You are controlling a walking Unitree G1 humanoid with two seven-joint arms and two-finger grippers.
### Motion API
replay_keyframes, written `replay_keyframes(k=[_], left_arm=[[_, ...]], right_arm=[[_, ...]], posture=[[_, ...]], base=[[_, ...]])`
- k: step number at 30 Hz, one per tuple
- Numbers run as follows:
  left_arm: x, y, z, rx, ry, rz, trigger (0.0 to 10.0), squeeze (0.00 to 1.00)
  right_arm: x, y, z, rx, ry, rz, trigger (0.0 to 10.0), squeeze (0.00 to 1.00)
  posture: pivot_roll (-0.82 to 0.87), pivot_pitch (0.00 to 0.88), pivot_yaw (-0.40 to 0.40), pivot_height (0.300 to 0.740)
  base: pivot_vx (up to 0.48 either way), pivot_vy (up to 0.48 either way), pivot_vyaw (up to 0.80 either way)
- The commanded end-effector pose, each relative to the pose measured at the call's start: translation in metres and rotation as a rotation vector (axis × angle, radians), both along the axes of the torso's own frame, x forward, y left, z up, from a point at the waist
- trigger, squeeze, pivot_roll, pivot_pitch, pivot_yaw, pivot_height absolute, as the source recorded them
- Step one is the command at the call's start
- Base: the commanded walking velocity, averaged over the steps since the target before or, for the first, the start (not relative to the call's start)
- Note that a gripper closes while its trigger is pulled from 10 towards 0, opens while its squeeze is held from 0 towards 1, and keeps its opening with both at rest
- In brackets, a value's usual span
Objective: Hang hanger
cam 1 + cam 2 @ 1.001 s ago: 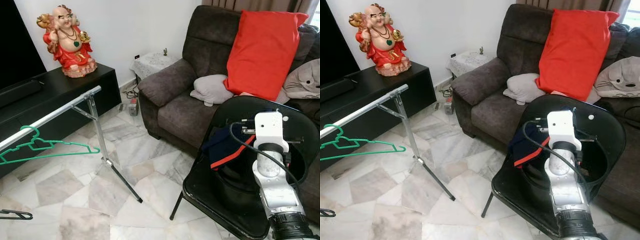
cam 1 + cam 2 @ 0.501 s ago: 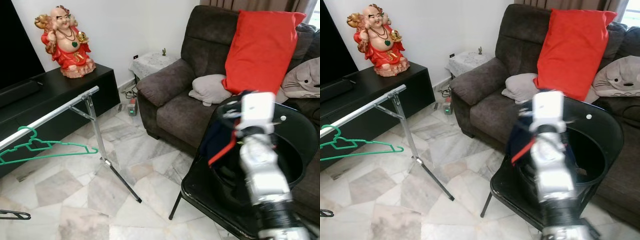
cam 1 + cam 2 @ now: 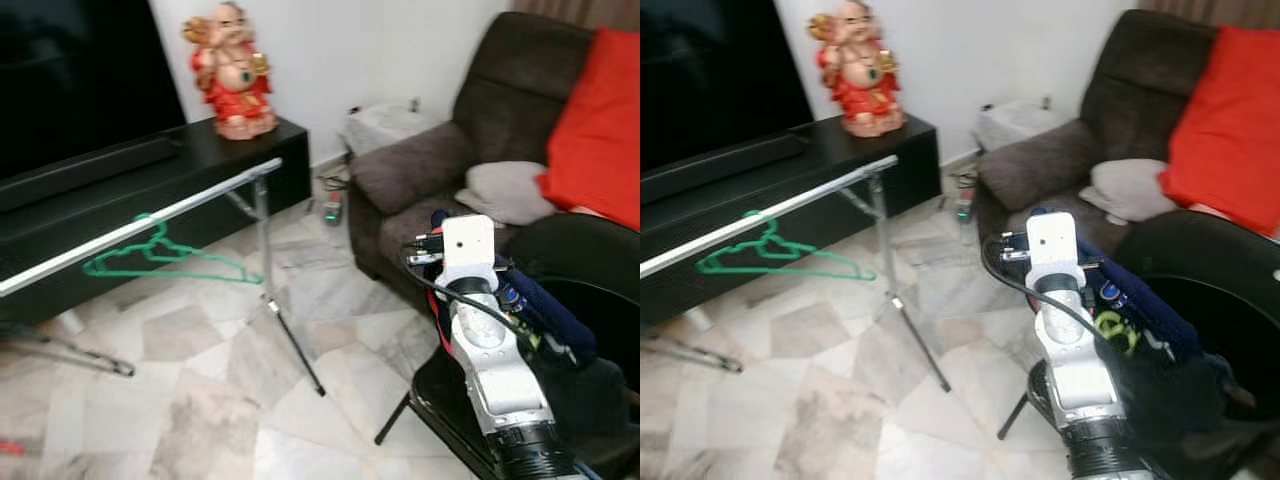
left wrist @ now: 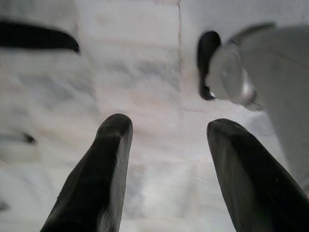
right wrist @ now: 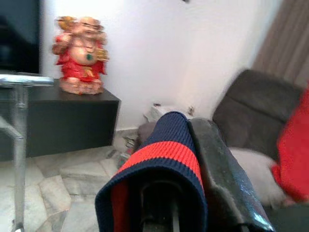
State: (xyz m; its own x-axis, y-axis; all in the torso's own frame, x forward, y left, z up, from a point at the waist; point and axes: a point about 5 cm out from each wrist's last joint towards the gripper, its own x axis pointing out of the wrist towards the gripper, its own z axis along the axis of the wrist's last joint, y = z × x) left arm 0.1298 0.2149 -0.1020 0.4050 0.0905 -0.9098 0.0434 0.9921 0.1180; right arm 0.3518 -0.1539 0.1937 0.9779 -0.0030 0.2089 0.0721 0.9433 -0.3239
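Our right tool [image 5: 164, 193] is raised in front of us, draped and closed on a navy garment [image 5: 164, 154] with a red stripe; the cloth hides the fingers, so how tightly they close is unclear. The garment looks soft and light and will sag and slip, so we judge it needs a hold by a bunched fold near the collar. The green hanger [image 3: 160, 255] hangs on the silver rail [image 3: 150, 222], well apart to our left; it seems thin, stiff and light. Our left tool [image 4: 166, 159] points at the marble floor [image 4: 145, 87], fingers apart and empty. Motion blur hides whether the garment is on a hanger.
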Motion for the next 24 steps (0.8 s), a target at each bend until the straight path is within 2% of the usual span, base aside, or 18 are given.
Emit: replay_keyframes(k=[1, 5, 10, 11, 13, 18, 20, 21, 24], left_arm=[[-0.003, 0.003, 0.000, 0.009, 0.012, 0.018, 10.0, 0.00], [-0.006, -0.001, -0.002, -0.001, 0.018, 0.036, 10.0, 0.00], [-0.009, -0.006, -0.004, -0.011, 0.022, 0.049, 10.0, 0.00], [-0.010, -0.008, -0.005, -0.015, 0.023, 0.056, 10.0, 0.00], [-0.012, -0.011, -0.006, -0.023, 0.025, 0.069, 10.0, 0.00], [-0.013, -0.013, -0.006, -0.028, 0.027, 0.079, 10.0, 0.00], [-0.014, -0.014, -0.007, -0.032, 0.028, 0.085, 10.0, 0.00], [-0.014, -0.014, -0.007, -0.032, 0.028, 0.085, 10.0, 0.00], [-0.014, -0.016, -0.007, -0.034, 0.026, 0.091, 10.0, 0.00]], right_arm=[[0.003, 0.020, 0.019, -0.041, -0.081, 0.090, 10.0, 0.00], [0.002, 0.029, 0.030, -0.093, -0.143, 0.177, 10.0, 0.00], [-0.001, 0.036, 0.043, -0.108, -0.208, 0.255, 10.0, 0.00], [-0.002, 0.040, 0.046, -0.108, -0.223, 0.295, 10.0, 0.00], [-0.012, 0.062, 0.056, -0.112, -0.279, 0.467, 10.0, 0.00], [-0.022, 0.076, 0.064, -0.091, -0.317, 0.583, 10.0, 0.00], [-0.031, 0.090, 0.068, -0.087, -0.337, 0.696, 10.0, 0.00], [-0.031, 0.090, 0.068, -0.087, -0.337, 0.696, 10.0, 0.00], [-0.039, 0.102, 0.066, -0.053, -0.329, 0.811, 10.0, 0.00]], posture=[[0.00, 0.000, 0.011, 0.740], [0.01, 0.000, -0.008, 0.740], [0.02, 0.000, -0.025, 0.740], [0.03, 0.000, -0.035, 0.740], [0.04, 0.000, -0.046, 0.740], [0.04, 0.000, -0.057, 0.740], [0.06, 0.000, -0.063, 0.740], [0.06, 0.000, -0.063, 0.740], [0.07, 0.000, -0.067, 0.740]], base=[[0.000, 0.000, 0.79], [0.000, 0.000, 0.79], [0.000, 0.000, 0.79], [0.000, 0.000, 0.79], [0.000, 0.000, 0.79], [0.000, 0.000, 0.79], [0.000, 0.000, 0.79], [0.000, 0.000, 0.79], [0.000, 0.000, 0.79]])
